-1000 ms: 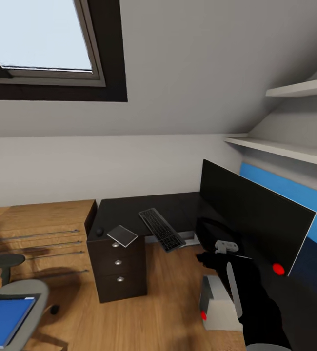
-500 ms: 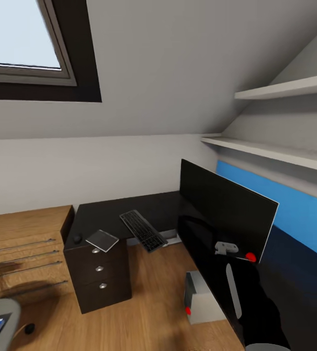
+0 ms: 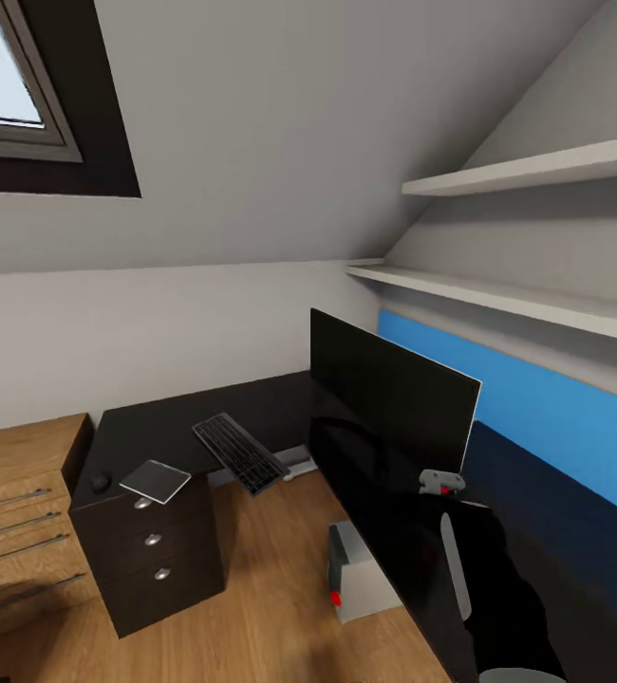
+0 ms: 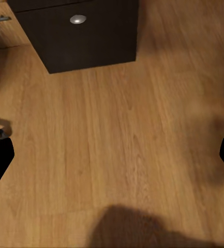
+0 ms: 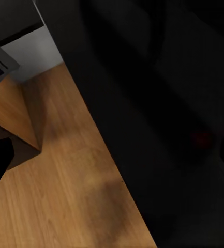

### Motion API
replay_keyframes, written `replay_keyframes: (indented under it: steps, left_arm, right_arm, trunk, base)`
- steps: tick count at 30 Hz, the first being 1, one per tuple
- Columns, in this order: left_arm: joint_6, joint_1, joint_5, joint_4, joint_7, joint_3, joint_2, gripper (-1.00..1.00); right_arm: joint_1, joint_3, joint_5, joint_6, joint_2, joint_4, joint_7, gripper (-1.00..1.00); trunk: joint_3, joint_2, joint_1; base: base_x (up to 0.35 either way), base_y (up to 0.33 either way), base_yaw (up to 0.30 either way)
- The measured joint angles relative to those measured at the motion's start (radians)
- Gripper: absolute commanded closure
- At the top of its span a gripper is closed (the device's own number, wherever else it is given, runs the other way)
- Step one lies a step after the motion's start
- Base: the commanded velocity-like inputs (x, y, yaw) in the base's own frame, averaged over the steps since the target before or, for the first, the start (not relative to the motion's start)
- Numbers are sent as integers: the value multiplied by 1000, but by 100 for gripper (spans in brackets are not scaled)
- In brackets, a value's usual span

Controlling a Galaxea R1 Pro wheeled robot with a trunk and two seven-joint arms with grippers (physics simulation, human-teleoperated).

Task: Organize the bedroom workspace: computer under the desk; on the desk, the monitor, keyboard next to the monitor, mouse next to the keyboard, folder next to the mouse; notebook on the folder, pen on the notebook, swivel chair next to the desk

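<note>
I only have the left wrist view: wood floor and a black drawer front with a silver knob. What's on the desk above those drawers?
Observer: The notebook lies on the desk right above them, one corner hanging over the front edge.
Operator: And the keyboard?
Observer: The keyboard is on the desk too, its near end sticking out past the inner edge.
Operator: Is the monitor up?
Observer: Yes, the monitor stands upright on the desk's other wing.

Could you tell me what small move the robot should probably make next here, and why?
Probably bring the right gripper toward the keyboard, which overhangs the front edge of the desk and sits apart from the monitor. The notebook also juts over the drawer corner beside the mouse, but the keyboard looks likelier to slip.
</note>
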Motion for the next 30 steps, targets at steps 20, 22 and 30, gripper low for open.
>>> replay_keyframes:
  steps: [20,22,30]
  left_arm:
    - [0,0,0,0,0,0,0,-100]
    - [0,0,0,0,0,0,0,-100]
    - [0,0,0,0,0,0,0,-100]
  right_arm:
    - [0,1,0,-14,0,18,-1,-100]
    - [0,1,0,-15,0,19,-1,-100]
    - [0,1,1,-19,0,21,-1,-100]
  trunk:
    - [0,0,0]
    - [0,0,0]
    - [0,0,0]
  base:
    - [0,0,-287]
    - [0,0,-287]
    - [0,0,-267]
